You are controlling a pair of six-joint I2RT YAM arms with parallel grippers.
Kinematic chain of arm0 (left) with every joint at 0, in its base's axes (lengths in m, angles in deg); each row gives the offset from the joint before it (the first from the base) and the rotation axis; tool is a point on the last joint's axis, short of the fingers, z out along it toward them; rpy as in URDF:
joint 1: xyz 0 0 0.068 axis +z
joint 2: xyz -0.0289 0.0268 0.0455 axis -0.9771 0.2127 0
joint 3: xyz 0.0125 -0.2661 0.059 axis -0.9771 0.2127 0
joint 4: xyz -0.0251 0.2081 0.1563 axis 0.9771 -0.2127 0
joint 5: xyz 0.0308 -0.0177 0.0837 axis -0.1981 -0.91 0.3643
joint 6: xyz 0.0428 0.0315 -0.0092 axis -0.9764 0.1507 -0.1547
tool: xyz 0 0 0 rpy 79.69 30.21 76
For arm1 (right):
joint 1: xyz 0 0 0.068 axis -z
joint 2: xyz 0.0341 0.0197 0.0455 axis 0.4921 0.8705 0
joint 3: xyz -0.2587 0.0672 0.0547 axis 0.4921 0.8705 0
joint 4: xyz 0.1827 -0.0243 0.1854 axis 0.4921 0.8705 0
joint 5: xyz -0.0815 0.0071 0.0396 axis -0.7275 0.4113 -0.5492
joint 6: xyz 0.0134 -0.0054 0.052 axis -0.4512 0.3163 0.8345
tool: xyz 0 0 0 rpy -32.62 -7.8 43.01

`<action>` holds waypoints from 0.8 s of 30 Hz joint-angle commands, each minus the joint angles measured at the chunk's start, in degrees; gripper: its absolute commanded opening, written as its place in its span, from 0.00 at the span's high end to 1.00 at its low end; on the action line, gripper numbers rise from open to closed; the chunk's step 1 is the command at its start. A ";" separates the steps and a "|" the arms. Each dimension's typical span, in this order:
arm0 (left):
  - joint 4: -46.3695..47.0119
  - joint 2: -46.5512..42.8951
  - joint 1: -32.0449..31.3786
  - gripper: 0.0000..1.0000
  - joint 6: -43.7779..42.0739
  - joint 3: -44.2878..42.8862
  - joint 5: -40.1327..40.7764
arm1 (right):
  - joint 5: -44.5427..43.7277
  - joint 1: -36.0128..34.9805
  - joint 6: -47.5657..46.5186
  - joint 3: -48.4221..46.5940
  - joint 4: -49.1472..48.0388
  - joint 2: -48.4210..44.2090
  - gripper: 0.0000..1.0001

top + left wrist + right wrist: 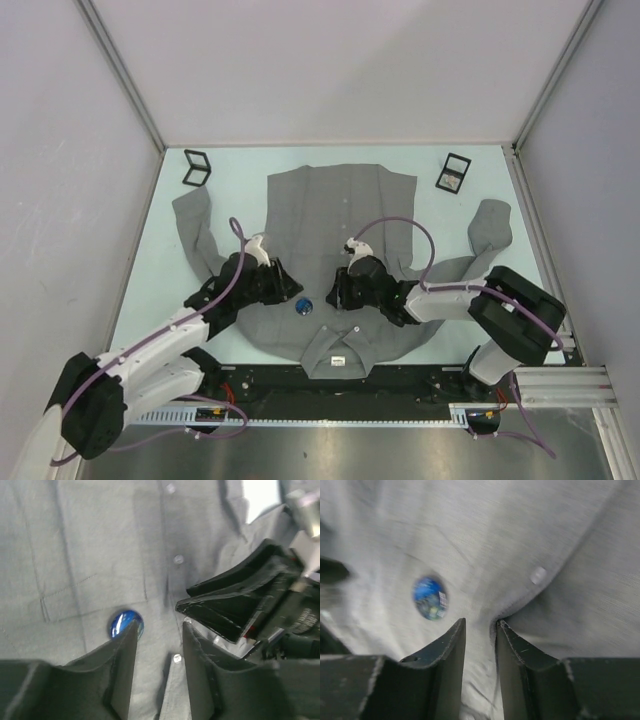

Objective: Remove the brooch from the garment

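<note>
My left tool (160,630), part open and empty, sits nearest the brooch (126,624), which lies at its frame-left finger. My right tool (479,626) is part open at the shirt (545,530).

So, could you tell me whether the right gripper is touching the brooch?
Apart. The right wrist view shows a strip of grey shirt between the brooch and the right gripper, which is part open at a fold of fabric beside it.

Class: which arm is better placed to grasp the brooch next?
Left: the left gripper, part open, is just above and short of the brooch; the right gripper is part open at a fold of the garment beside it.
</note>
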 commanded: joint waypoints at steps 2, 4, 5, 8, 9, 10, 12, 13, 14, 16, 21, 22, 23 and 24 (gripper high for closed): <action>1.35 4.44 -0.91 0.71 1.92 1.01 2.10 | 6.50 -0.15 3.16 0.81 -20.51 4.85 0.68; 2.15 6.54 -1.27 0.76 2.53 1.18 2.36 | 8.77 0.20 3.77 0.81 -23.85 6.26 0.72; 3.89 7.25 -1.88 0.78 2.88 1.19 2.36 | 9.22 0.47 3.77 0.89 -24.29 6.79 0.74; 3.56 9.27 -2.93 0.83 2.98 0.40 3.76 | 5.63 -0.49 2.28 0.81 -21.50 4.70 0.75; 2.95 9.45 -3.11 0.84 2.97 -0.04 5.07 | 3.88 -0.76 1.76 0.81 -18.35 3.73 0.75; 2.86 9.63 -3.37 0.85 2.97 -0.22 5.87 | -2.05 -1.11 1.23 0.81 -16.06 2.76 0.74; -0.13 8.14 -3.90 0.85 3.06 0.04 7.37 | -7.10 -1.20 1.31 0.81 -9.49 0.03 0.73; -1.09 7.35 -3.90 0.84 3.15 0.30 8.07 | -10.69 -1.20 1.57 0.81 -7.44 -0.93 0.73; -1.62 6.47 -3.99 0.82 3.41 0.48 8.08 | -12.99 -1.20 1.84 0.89 -3.68 -1.99 0.73; -2.85 4.36 -3.99 0.80 3.50 0.66 10.71 | -18.43 -1.99 3.15 0.81 -0.84 -4.45 0.74; -4.35 5.23 -3.99 0.79 3.77 0.13 10.36 | -18.75 -5.67 -2.45 0.81 -4.58 -5.60 0.70; -3.74 5.58 -3.99 0.79 3.94 0.31 10.19 | -16.90 -6.73 -4.21 0.81 -6.61 -5.43 0.68; -3.30 5.85 -3.99 0.80 4.12 0.39 10.19 | -14.36 -6.82 -7.18 0.89 -10.81 -4.73 0.66; -3.12 6.11 -3.90 0.80 4.29 0.83 10.19 | -11.72 -6.82 -7.91 0.72 -12.50 -3.94 0.66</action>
